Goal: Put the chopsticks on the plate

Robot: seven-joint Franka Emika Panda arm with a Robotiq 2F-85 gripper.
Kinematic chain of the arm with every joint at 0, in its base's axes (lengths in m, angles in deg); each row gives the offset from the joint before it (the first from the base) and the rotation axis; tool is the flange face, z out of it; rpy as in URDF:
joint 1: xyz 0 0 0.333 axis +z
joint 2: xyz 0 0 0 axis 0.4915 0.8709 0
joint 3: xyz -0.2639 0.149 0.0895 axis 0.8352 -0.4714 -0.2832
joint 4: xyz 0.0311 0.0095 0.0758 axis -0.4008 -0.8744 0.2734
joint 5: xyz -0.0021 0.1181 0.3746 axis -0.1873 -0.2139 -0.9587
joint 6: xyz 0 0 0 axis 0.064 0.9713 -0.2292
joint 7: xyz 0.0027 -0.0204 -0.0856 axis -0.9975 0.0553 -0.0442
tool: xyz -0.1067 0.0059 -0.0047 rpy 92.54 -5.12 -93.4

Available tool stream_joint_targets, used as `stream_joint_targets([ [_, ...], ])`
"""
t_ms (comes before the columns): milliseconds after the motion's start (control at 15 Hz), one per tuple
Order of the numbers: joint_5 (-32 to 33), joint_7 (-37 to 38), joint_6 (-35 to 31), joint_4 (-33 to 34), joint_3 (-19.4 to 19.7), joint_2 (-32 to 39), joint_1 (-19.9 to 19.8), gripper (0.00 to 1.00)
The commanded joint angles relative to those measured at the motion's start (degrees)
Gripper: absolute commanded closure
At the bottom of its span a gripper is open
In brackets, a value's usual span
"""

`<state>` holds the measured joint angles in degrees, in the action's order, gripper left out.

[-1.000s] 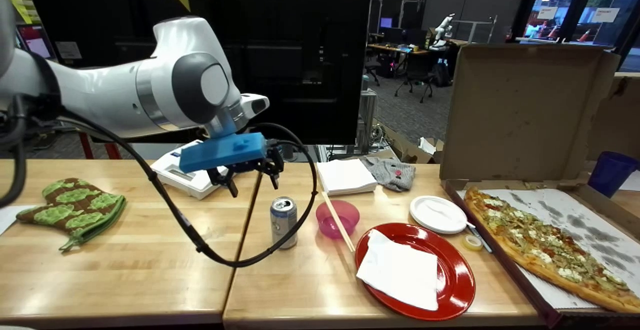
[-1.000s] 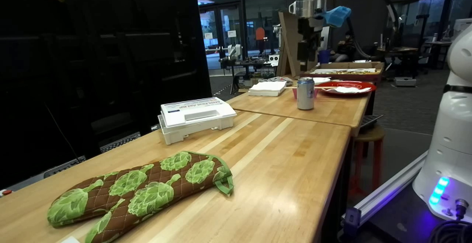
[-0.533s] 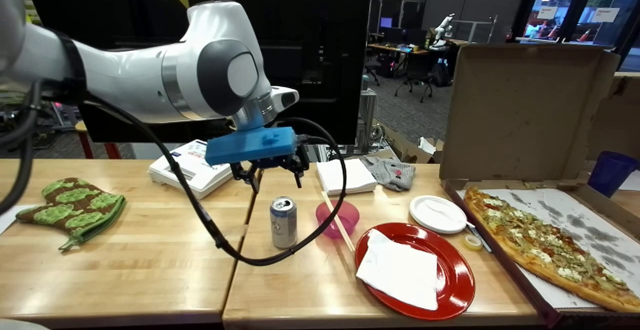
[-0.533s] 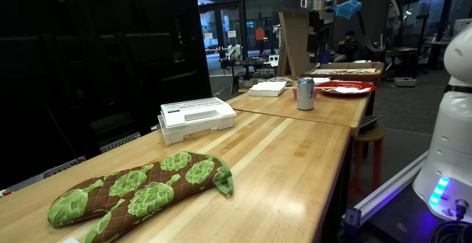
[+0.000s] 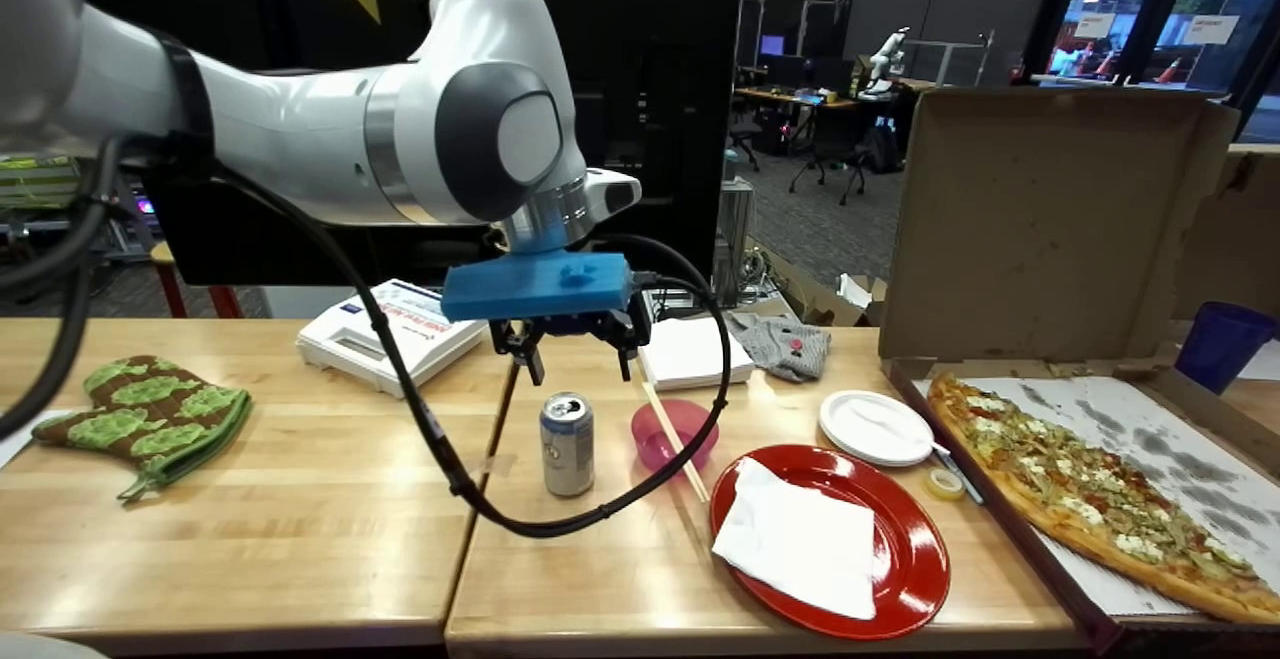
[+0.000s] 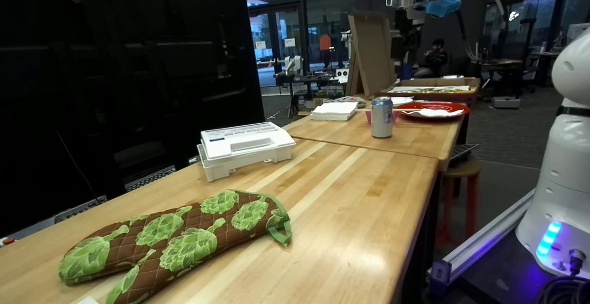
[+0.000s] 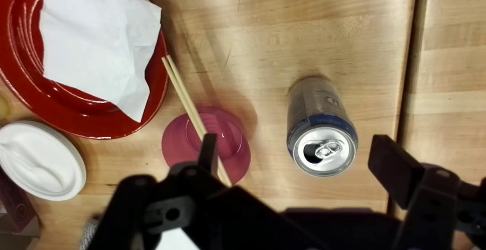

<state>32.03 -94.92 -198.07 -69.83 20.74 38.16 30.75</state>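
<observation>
The pale tan chopsticks (image 5: 665,422) lie side by side across the pink bowl (image 5: 705,429), their near ends beside the red plate (image 5: 920,549). In the wrist view the chopsticks (image 7: 188,106) run from the rim of the plate (image 7: 87,126) over the bowl (image 7: 235,162), and the left finger hides part of them. A crumpled white napkin (image 5: 800,539) lies on the plate. My gripper (image 5: 582,376) is open and empty, above and behind the soda can (image 5: 568,449). In the wrist view the gripper (image 7: 294,147) has its fingers apart, with the can (image 7: 317,106) showing between them.
A napkin stack (image 5: 695,351) and grey cloth (image 5: 785,344) lie behind the bowl. White dishes (image 5: 877,427) and an open pizza box (image 5: 1040,229) stand to the right. A white case (image 6: 246,142) and an oven mitt (image 6: 184,235) lie on the other table half. The arm's cable loops low near the can.
My open gripper has moved right in an exterior view, from left of the can to above it and nearer the bowl. The chopsticks, plate, bowl and can have not moved.
</observation>
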Motion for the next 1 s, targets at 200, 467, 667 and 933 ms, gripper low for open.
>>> stream_joint_targets([
  [200, -0.26, -0.2, 0.12, 0.02, -0.41, 0.03, -0.35, 0.0],
  [467, 1.72, -1.81, -1.52, -0.52, -1.04, -0.13, -0.01, 0.0],
  [667, 2.94, -6.38, -1.16, 0.11, -0.22, -0.05, 0.58, 0.0],
  [933, 1.32, -12.13, 0.54, 2.52, 3.03, 0.78, 0.39, 0.0],
])
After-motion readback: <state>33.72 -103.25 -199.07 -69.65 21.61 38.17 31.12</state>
